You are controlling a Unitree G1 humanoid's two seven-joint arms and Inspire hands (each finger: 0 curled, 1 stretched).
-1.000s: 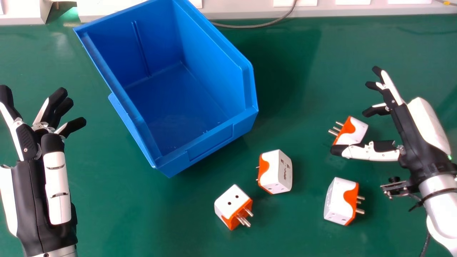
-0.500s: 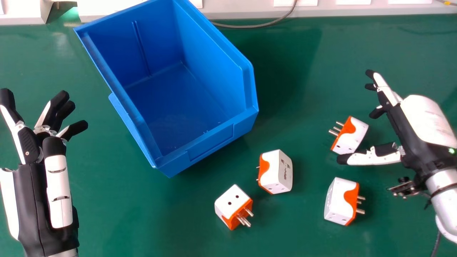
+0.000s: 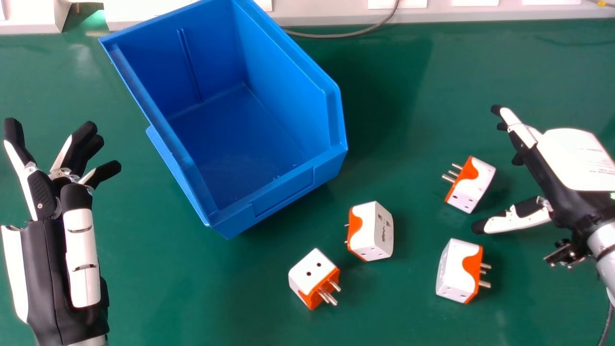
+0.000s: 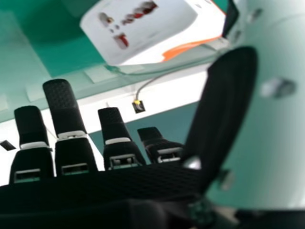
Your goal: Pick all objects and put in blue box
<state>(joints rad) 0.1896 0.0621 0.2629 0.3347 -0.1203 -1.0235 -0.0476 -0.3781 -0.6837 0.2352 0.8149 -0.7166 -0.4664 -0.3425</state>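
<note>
A smooth green tabletop (image 3: 192, 298) is spreading beneath everything, catching pale glare at the far left; a white ledge (image 3: 480, 12) is running along its far edge, and a thin grey cable (image 3: 355, 34) is curving beside it; four white and orange block-shaped plastic plug adapters with metal pins are lying on the tabletop outside the box; the nearest adapter (image 3: 310, 274) is showing two dark holes on top and is pointing its pins near and right; the near-right adapter (image 3: 456, 269) is pointing its pins right; the middle adapter (image 3: 377, 230) is turning a slotted socket face right, its pins pointing left; the far-right adapter (image 3: 473, 185) is pointing its pins left and slightly far.

At the left, the black and white left hand (image 3: 43, 269) is resting open with its fingers extending far; at the right, the black and white right hand (image 3: 545, 178) is holding nothing, its fingers opening away from the thumb, whose tip is standing between the two right-hand adapters; farther left, the blue plastic box (image 3: 283, 185) is sitting at an angle, its near wall standing between its interior and the adapters.
</note>
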